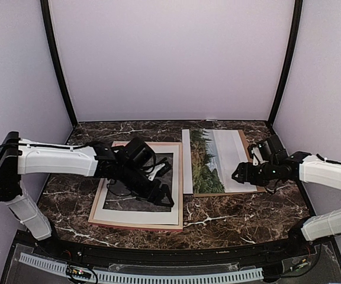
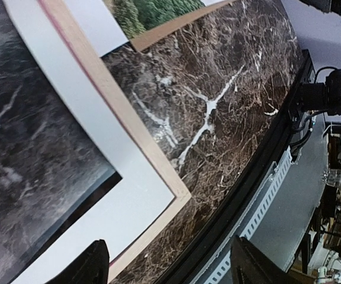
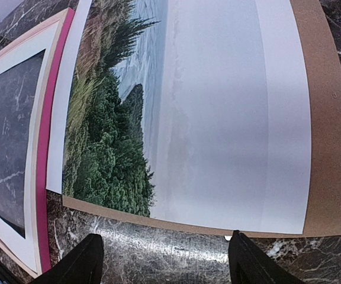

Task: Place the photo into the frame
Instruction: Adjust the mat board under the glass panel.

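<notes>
The photo (image 1: 221, 160) lies face up on a brown backing board (image 1: 243, 139), right of centre; it fills the right wrist view (image 3: 206, 112). The pink frame (image 1: 180, 177) lies flat to its left with a white mat (image 1: 141, 214) inside it. My left gripper (image 1: 163, 198) is open and empty over the frame's near right part; the frame's corner (image 2: 153, 171) shows between its jaws (image 2: 170, 266). My right gripper (image 1: 237, 173) is open and empty just above the table at the board's near right edge (image 3: 166, 260).
The dark marble table (image 1: 241, 216) shows through the mat's window. The black table rim (image 2: 241, 195) and a white slotted cable duct (image 1: 158, 277) run along the near edge. Pale booth walls (image 1: 170, 59) close in the back and both sides.
</notes>
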`<state>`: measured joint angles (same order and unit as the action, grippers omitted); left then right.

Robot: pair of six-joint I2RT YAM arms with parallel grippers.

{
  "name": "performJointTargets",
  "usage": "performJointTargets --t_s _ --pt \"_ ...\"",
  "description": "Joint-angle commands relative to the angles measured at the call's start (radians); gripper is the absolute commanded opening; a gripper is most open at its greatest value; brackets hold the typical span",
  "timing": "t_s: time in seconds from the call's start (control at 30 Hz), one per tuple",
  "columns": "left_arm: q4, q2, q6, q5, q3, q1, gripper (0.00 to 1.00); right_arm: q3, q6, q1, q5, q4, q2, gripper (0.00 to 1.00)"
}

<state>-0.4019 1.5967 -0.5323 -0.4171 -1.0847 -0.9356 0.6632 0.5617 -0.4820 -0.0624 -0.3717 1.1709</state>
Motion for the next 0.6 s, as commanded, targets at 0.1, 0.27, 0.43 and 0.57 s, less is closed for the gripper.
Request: performJointTargets --t_s 0.1,0.27,0.43,0.57 --pt "0.073 0.171 0.056 -0.087 -0.117 -0.073 0.73 -0.020 0.008 0.005 0.010 -0.003 -0.022 0.74" --pt "0.062 0.238 0.063 -0.096 -0.131 -0.095 0.73 -0.031 0.011 0.005 0.010 0.000 -0.022 0.74" --pt "0.072 0.280 0.064 -0.105 -0.130 -0.108 0.73 -0.040 0.010 0.005 0.010 0.011 -0.009 0.74" --pt "0.069 0.301 0.066 -0.104 -0.128 -0.113 0.73 -0.050 0.011 0.005 0.010 0.020 -0.004 0.74"
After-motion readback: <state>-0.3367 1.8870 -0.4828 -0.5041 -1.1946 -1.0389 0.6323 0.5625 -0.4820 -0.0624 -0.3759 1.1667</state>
